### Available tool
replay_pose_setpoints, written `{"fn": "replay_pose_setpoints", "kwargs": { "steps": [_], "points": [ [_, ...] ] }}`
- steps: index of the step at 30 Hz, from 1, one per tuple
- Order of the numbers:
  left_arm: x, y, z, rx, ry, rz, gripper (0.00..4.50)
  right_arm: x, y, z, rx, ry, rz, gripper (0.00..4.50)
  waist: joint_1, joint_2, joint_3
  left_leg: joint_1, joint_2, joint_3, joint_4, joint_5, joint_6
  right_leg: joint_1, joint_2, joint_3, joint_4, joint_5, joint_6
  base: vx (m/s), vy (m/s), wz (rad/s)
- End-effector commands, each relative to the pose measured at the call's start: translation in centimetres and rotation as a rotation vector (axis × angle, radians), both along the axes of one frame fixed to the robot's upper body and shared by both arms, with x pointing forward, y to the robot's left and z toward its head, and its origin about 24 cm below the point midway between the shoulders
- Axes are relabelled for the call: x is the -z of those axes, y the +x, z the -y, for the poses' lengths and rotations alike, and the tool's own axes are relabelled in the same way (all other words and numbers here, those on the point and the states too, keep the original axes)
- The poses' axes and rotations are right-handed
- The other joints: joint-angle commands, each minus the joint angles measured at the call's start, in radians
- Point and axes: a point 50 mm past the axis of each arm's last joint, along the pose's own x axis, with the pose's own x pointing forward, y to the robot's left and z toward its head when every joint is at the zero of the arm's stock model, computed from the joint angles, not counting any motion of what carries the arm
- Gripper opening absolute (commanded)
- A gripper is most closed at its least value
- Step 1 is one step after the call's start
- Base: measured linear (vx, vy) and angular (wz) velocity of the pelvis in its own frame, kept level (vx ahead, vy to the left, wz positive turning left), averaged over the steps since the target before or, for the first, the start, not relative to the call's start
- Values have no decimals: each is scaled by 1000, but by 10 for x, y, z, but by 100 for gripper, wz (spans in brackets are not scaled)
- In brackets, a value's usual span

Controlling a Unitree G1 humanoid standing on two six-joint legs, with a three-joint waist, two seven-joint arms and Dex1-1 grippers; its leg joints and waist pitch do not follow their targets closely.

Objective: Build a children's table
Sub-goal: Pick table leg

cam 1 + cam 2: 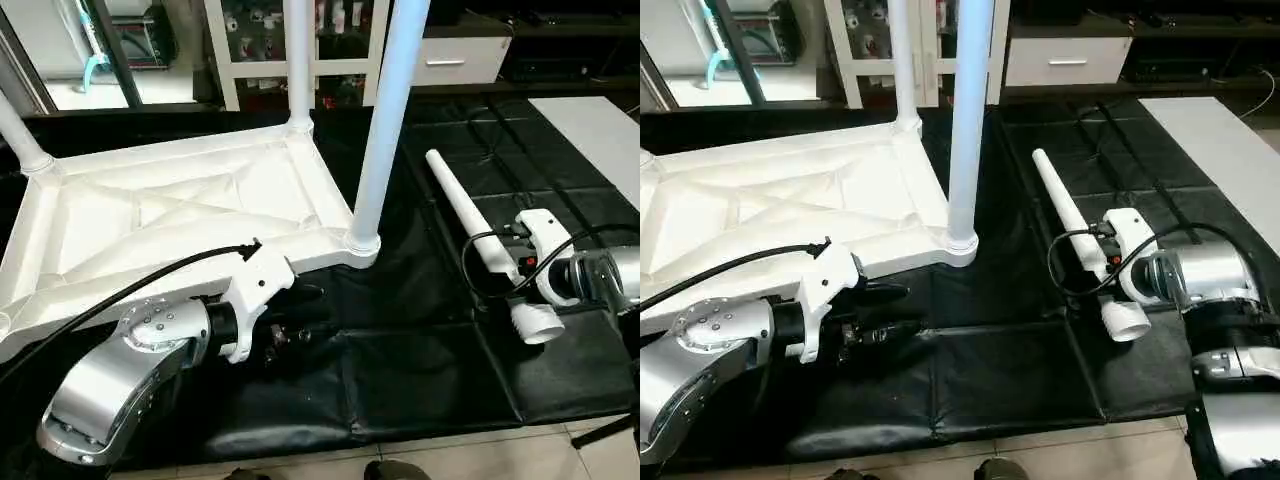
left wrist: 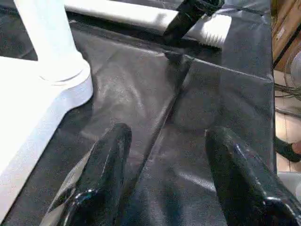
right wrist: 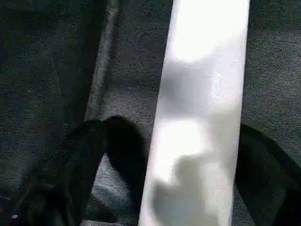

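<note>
The right gripper [image 3: 188,188] is spread wide around the last leg [image 1: 480,240] lying on the mat [image 1: 400,370]. The left gripper [image 2: 174,188] is spread, holding nothing, beside the table top [image 1: 170,210]. The round leg could roll away if 1 finger bumps it.

Bare black mat [image 1: 420,370] lies open between the upright leg [image 1: 385,130] and the lying leg [image 1: 470,225].
</note>
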Motion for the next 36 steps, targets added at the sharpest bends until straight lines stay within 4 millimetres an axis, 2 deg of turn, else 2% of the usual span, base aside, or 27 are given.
{"fn": "replay_pose_setpoints", "kwargs": {
  "steps": [1, 13, 15, 17, 20, 21, 22, 23, 24, 27, 29, 31, 32, 33, 35, 36],
  "points": [
    [-6, -1, 4, 18, 8, 23, 286, 3, -2, 2, 8, 0, -41, 386, 1, -12, -77, 14, 41, -22, -66, -201, 38, 47, -45, 32, -73, -319, -206, 0, 0, 0],
    [-6, -1, 2, 7, 13, 28, 286, 12, -7, 8, 41, 1, -82, 281, 2, -12, -77, 17, 41, -23, -65, -224, 28, 47, -45, 29, -75, -348, -201, 0, 0, 0],
    [-7, 1, 2, -2, 17, 38, 286, 9, -4, 12, 72, -7, -51, 257, 1, -12, -77, 18, 42, -24, -65, -227, 23, 47, -45, 29, -75, -350, -198, 0, 0, 0],
    [-7, 3, 0, -17, 22, 53, 286, 4, -1, 15, 96, -15, -9, 242, 2, -9, -84, 19, 41, -24, -63, -219, 22, 49, -45, 29, -72, -338, -201, 0, 0, 0],
    [-8, 5, -1, -32, 29, 68, 286, 0, 0, 17, 113, -18, 17, 213, 2, -10, -84, 16, 40, -24, -63, -208, 24, 51, -44, 28, -70, -314, -207, 0, 0, 0],
    [-8, 8, -2, -50, 35, 82, 286, -2, 2, 20, 139, -20, 46, 213, 3, -4, -88, 16, 40, -25, -62, -208, 22, 53, -45, 27, -68, -315, -207, 0, 0, 0],
    [-8, 8, -2, -50, 35, 82, 286, -2, 2, 20, 139, -20, 46, 213, 1, -7, -88, 16, 40, -24, -61, -208, 22, 51, -45, 28, -71, -315, -205, 0, 0, 0],
    [-8, 10, -2, -55, 36, 88, 286, -3, 2, 21, 149, -21, 56, 195, 2, -9, -88, 18, 39, -23, -60, -213, 22, 51, -44, 27, -71, -319, -205, 0, 0, 0],
    [-9, 12, -3, -69, 32, 99, 286, -5, 4, 24, 168, -26, 87, 193, 2, -5, -91, 17, 39, -23, -59, -212, 21, 52, -45, 27, -71, -317, -206, 0, 0, 0],
    [-12, 18, -3, -100, 18, 124, 286, -9, 8, 29, 197, -33, 166, 189, 1, -6, -92, 16, 37, -22, -57, -218, 23, 51, -45, 26, -72, -326, -200, 0, 0, 0],
    [-16, 26, -3, -143, -3, 155, 286, -12, 11, 30, 201, 1, 253, 189, 0, -1, -94, 17, 35, -22, -55, -225, 23, 50, -45, 25, -73, -345, -191, 0, 0, 0],
    [-20, 34, -3, -196, -36, 186, 286, -18, 14, 27, 185, 74, 376, 188, -1, -4, -93, 15, 34, -20, -53, -241, 32, 49, -46, 25, -81, -369, -172, 0, 0, 0],
    [-23, 37, -2, -224, -55, 200, 286, -22, 15, 26, 173, 88, 428, 188, -2, -5, -97, 13, 34, -23, -54, -231, 36, 51, -44, 22, -75, -361, -174, 0, 0, 0],
    [-29, 41, -2, -261, -89, 225, 286, -29, 17, 23, 159, 113, 506, 188, -2, -5, -96, 10, 35, -24, -55, -228, 39, 53, -44, 21, -76, -357, -172, 0, 0, 0],
    [-41, 48, 0, -335, -181, 241, 286, -48, 19, 19, 153, 159, 655, 188, 0, -6, -99, 13, 36, -21, -52, -213, 49, 53, -45, 23, -77, -339, -174, 0, 0, 0],
    [-57, 54, 0, -384, -295, 269, 311, -77, 18, 8, 106, 195, 869, 188, -1, -3, -100, 10, 35, -23, -52, -205, 52, 55, -44, 21, -74, -334, -176, 0, 0, 0]
  ]
}}
